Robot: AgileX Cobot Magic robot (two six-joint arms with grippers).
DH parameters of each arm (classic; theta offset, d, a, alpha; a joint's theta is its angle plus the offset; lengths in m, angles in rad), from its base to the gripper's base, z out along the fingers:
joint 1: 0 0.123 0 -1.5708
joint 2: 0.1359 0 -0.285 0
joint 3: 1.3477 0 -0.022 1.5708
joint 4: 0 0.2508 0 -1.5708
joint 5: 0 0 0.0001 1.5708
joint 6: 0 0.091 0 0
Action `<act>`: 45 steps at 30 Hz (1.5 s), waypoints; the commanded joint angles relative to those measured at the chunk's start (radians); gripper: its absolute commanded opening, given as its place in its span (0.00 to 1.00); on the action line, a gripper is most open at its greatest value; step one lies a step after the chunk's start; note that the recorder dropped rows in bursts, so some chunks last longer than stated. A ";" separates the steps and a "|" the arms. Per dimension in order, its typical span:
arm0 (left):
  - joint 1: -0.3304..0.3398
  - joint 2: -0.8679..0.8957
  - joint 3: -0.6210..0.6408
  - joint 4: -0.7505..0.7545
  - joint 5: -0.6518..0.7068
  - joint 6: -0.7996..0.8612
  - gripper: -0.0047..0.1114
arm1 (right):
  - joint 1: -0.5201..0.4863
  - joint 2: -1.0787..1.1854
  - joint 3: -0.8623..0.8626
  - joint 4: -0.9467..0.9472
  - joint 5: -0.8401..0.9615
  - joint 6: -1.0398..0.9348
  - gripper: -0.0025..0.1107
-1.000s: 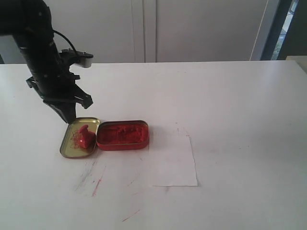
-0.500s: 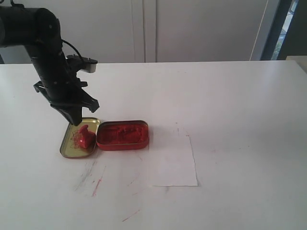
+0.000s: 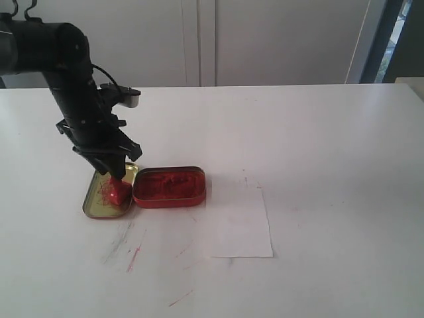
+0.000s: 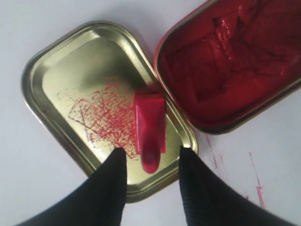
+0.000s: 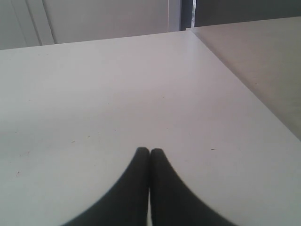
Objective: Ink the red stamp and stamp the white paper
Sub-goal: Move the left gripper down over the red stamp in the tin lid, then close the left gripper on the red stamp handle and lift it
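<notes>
red stamp (image 4: 150, 127) stands in gold lid (image 4: 61, 70), left gripper (image 4: 151, 153) part open astride its handle; right gripper (image 5: 149, 151) clenched, empty.

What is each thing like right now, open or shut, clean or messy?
red stamp: standing upright in the lid
lid: off the tin, inside up, scribbled red
ink tin: open, full of red paste
white paper: flat, no stamp mark
left end effector: open, straddling the stamp
right end effector: shut, empty
</notes>
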 commanded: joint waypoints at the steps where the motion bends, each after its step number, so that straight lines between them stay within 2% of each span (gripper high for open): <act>1: -0.005 0.022 -0.005 -0.027 0.001 0.018 0.41 | -0.004 -0.005 0.005 -0.010 -0.015 0.000 0.02; 22: -0.005 0.094 -0.003 -0.025 -0.023 0.011 0.40 | -0.004 -0.005 0.005 -0.010 -0.015 0.000 0.02; 23: -0.005 0.094 -0.003 -0.025 -0.023 0.008 0.38 | -0.004 -0.005 0.005 -0.010 -0.015 0.000 0.02; 27: -0.005 0.094 -0.003 -0.025 -0.019 0.008 0.16 | -0.004 -0.005 0.005 -0.010 -0.015 0.000 0.02; 30: -0.005 0.094 -0.003 -0.025 -0.019 0.008 0.04 | -0.004 -0.005 0.005 -0.010 -0.015 0.000 0.02; 45: -0.003 0.058 -0.005 -0.010 -0.014 0.008 0.04 | -0.004 -0.005 0.005 -0.010 -0.015 0.000 0.02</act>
